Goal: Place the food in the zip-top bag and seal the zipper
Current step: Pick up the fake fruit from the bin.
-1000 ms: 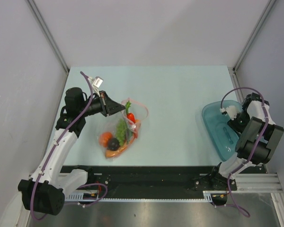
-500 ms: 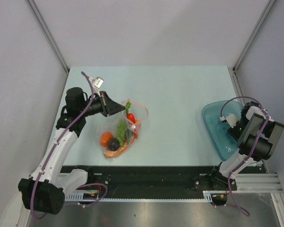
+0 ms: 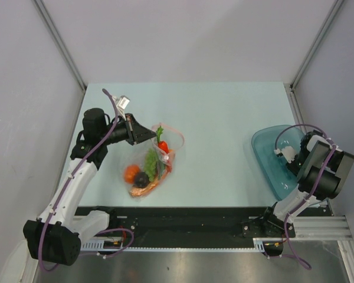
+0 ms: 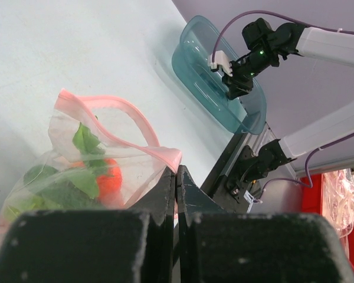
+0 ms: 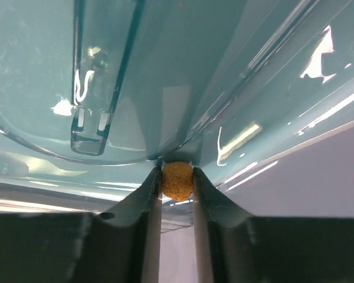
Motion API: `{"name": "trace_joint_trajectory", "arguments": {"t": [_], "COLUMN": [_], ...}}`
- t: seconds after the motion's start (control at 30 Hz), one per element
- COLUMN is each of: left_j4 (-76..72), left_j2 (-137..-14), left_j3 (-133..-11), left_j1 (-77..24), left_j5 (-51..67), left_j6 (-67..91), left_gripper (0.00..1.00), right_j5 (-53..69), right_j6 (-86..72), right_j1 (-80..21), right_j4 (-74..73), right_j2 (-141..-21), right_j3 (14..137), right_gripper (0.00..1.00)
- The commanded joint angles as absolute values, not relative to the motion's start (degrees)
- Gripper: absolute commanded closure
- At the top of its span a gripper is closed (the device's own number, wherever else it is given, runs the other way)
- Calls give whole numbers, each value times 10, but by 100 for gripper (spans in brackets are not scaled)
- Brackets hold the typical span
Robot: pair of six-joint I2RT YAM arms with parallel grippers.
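The zip-top bag lies left of centre, its mouth held up. Inside it I see the orange-red round fruit, dark ball, green grape bunch, carrot and small red piece. My left gripper is shut on the pink-red zipper at the bag's mouth corner; its fingertips meet on the strip. My right gripper is down in the teal bowl, shut on a small orange-brown ball. The big orange slice lies along the bottom of the bag.
The teal bowl stands at the table's right edge, close to the right wall. The right arm shows above it in the left wrist view. A black rail runs along the table's near edge.
The right arm has folded down and back towards the bowl's near right side. The left arm and the bag have not moved.
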State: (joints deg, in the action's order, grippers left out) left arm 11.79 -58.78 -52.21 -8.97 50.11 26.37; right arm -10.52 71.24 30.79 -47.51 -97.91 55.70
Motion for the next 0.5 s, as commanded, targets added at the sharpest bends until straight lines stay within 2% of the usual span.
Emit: {"name": "trace_joint_trajectory", "arguments": {"t": [0.0,0.13,0.27,0.3,0.47], "left_j4": [112,120,137,142,155], "left_j2": [-585,-584,-584,-585,-582], "left_j3": [-550,-553,-563,-567,-577], "left_j1": [-89,-89,-89,-89,-89], "left_j5": [506,506,505,504,503], "left_j6": [245,242,227,224,220], "left_gripper": [100,100,100,100,100], "right_j5": [-78,-18,49,59,139], "right_j6": [718,696,604,585,440], "right_j1": [306,255,136,77,-72], "right_j4": [-485,-525,-550,-551,-538], "right_j2": [-946,-870,-797,-780,-763], "right_j3": [554,563,601,627,731], "right_gripper": [78,84,91,92,97]}}
